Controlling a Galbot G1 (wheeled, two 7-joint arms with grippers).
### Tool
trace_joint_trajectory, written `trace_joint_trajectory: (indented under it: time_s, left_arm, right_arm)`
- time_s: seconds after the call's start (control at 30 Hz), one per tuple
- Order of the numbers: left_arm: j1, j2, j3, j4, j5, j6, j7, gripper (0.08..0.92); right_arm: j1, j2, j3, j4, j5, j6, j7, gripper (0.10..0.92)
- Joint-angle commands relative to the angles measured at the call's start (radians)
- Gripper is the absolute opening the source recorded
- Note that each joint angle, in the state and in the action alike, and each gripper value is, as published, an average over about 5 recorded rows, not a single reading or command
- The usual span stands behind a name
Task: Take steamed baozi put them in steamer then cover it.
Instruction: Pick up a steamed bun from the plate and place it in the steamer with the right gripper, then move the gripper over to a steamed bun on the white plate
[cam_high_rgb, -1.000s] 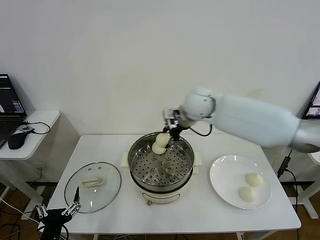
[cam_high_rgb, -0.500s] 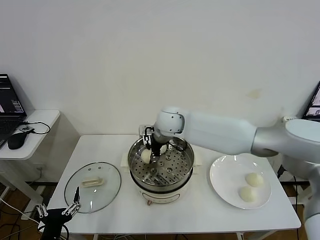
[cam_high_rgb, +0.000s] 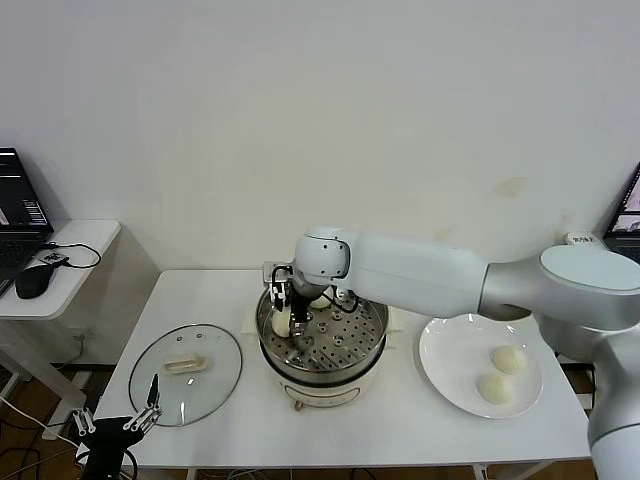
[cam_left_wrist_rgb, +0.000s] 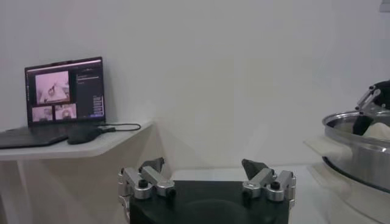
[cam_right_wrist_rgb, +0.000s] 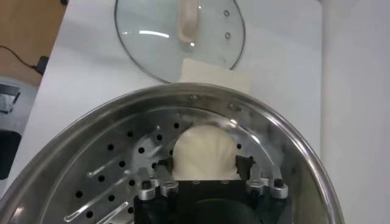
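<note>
My right gripper (cam_high_rgb: 286, 312) is inside the steamer (cam_high_rgb: 368, 342) at its left wall, opening to let go of a cream-white baozi (cam_high_rgb: 281, 322) on the perforated floor. In the right wrist view this baozi (cam_right_wrist_rgb: 204, 152) sits between the fingers (cam_right_wrist_rgb: 163, 165), against the steamer wall (cam_right_wrist_rgb: 268, 146). Another baozi (cam_high_rgb: 321, 296) lies at the steamer's back, partly hidden by the arm. Two baozi (cam_high_rgb: 509, 359) lie on the white plate (cam_high_rgb: 450, 350). The glass cover (cam_high_rgb: 215, 385) lies flat on the table left of the pot; it also shows in the right wrist view (cam_right_wrist_rgb: 213, 36). My left gripper (cam_high_rgb: 141, 418) is parked, open and empty, at the table's front left.
The steamer sits on a white pot base (cam_high_rgb: 325, 388) at the table's middle. A side table (cam_high_rgb: 60, 262) with a laptop and a mouse (cam_high_rgb: 32, 282) stands at the far left. The left wrist view shows the steamer's rim (cam_left_wrist_rgb: 359, 137) off to one side.
My right gripper has carried the baozi from the steamer's back rim leftward and down to the left wall. The left arm, the cover and the plate have not moved.
</note>
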Motion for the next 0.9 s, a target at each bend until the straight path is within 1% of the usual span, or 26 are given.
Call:
trace_joint_trajectory:
  time_s: [0.03,0.23,0.43,0.57,0.73,0.9]
  left_arm:
    - [0.000,-0.001,0.002,-0.003,0.000,0.000,0.000,0.823]
    - [-0.001,0.003,0.007,-0.005,0.001,0.000,0.001,0.823]
    - [-0.002,0.018,0.015,0.005,0.002,-0.004,0.002,0.823]
    - [-0.008,0.023,0.028,0.009,0.005,-0.004,0.002,0.823]
    - [-0.012,0.028,0.048,0.007,0.014,-0.001,0.002,0.823]
    - [-0.005,0.032,0.053,0.006,0.020,0.000,0.004,0.823]
  right_arm:
    - [0.058,-0.042,-0.003,0.038,-0.025,0.015,-0.056,0.815]
    - [0.201,-0.237,-0.024,0.161,-0.084,0.128,-0.193,0.823]
    - [0.288,-0.507,-0.043,0.327,-0.121,0.206,-0.278,0.823]
    - [0.288,-0.697,-0.067,0.389,-0.206,0.290,-0.323,0.823]
    - [0.142,-0.869,0.012,0.402,-0.326,0.384,-0.356,0.823]
    - [-0.159,-0.972,0.241,0.367,-0.426,0.446,-0.364,0.823]
